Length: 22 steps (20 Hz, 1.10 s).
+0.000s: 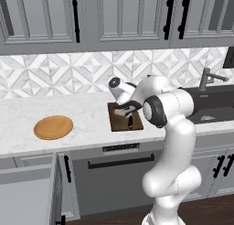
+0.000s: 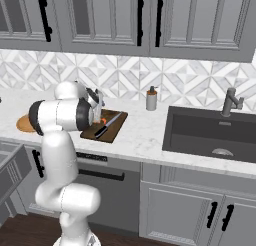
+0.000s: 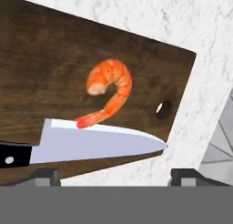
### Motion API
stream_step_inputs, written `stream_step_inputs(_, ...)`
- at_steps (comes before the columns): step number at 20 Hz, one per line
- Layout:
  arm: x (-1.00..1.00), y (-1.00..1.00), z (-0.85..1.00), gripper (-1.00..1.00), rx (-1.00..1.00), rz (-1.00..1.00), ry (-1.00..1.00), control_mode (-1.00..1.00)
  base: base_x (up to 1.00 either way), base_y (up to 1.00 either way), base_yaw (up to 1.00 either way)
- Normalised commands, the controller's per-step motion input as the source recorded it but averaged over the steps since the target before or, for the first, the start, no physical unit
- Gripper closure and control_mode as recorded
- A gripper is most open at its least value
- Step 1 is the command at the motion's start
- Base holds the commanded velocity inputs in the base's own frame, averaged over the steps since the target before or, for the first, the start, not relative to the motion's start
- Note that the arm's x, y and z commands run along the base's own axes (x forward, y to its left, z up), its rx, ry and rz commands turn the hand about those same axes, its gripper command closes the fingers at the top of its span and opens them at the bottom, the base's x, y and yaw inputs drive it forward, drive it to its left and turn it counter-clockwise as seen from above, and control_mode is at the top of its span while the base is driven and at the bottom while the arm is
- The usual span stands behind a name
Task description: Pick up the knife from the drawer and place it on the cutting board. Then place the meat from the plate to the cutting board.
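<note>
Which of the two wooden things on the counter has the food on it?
The dark rectangular cutting board: the shrimp and the knife lie on it. The round tan plate is bare.

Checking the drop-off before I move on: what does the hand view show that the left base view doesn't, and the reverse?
Hand view: the meat lying free on the board, tail on the knife blade, pincer open. Left base view: the plate bare on the counter, the drawer open. Both: the cutting board with the pincer above it.
</note>
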Motion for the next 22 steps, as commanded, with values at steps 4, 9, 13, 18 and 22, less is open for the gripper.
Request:
stream_step_inputs(4,-0.92,-0.11,0.19,-1.00,0.13,0.07,-0.12,-1.00,0.00,0.00,0.00)
stream_step_inputs(9,-1.00,0.02,0.47,-1.00,0.36,-0.28,-0.29,-1.00,0.00,0.00,0.00)
stream_step_inputs(13,-0.93,0.00,1.00,-1.00,0.31,-0.21,-0.32,-1.00,0.00,0.00,0.00)
stream_step_inputs(18,-0.84,-0.03,1.00,-1.00,0.40,-0.17,-0.30,-1.00,0.00,0.00,0.00)
stream_step_inputs(22,-0.96,-0.15,1.00,-1.00,0.62,-0.01,-0.20,-1.00,0.00,0.00,0.00)
